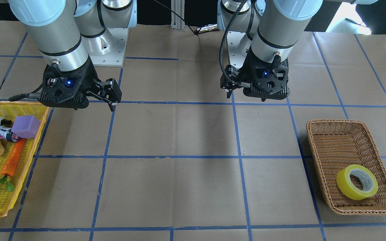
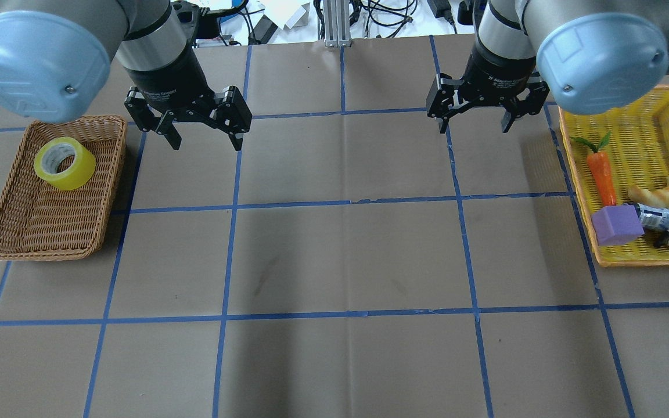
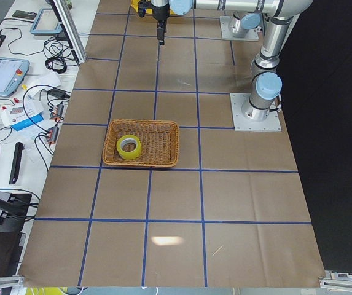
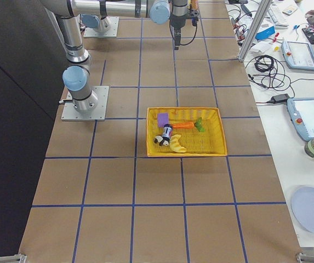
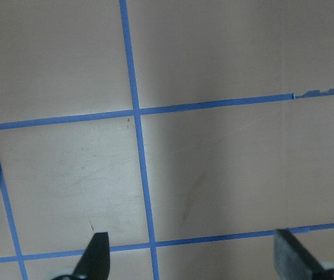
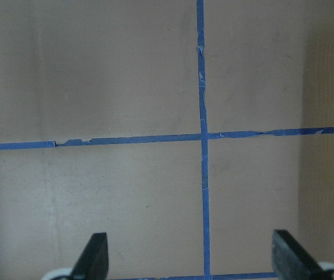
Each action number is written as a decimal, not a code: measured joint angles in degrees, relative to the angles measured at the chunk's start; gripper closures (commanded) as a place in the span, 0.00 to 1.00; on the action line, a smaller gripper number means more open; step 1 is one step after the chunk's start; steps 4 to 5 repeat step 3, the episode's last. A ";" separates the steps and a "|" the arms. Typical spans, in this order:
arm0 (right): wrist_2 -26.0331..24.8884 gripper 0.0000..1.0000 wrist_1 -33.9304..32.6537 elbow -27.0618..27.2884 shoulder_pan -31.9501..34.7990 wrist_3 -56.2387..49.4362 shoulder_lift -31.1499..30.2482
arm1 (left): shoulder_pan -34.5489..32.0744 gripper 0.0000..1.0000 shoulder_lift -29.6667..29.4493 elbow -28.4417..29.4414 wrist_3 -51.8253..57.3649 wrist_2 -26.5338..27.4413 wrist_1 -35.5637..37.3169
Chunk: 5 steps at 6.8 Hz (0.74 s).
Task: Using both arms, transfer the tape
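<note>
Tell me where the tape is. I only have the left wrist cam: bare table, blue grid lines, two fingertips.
Observer: The tape lies in the brown wicker basket on the robot's left, at the end far from the robot's base.
Operator: Left gripper near it?
Observer: No. The left gripper hangs over the table beside that basket, on the side toward the table's middle, holding nothing.
Operator: Right arm?
Observer: The right gripper is open and empty, next to a yellow basket that holds a carrot toy, a croissant toy and a purple block.
</note>
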 measured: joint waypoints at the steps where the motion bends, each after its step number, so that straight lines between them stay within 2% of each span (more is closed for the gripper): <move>1: 0.00 0.00 0.00 0.08 0.00 0.00 0.04 | 0.05 0.00 0.02 -0.09 0.01 -0.06 0.00; 5: 0.00 0.00 0.06 0.14 0.00 0.00 0.01 | 0.26 0.00 0.03 -0.19 0.07 -0.11 0.00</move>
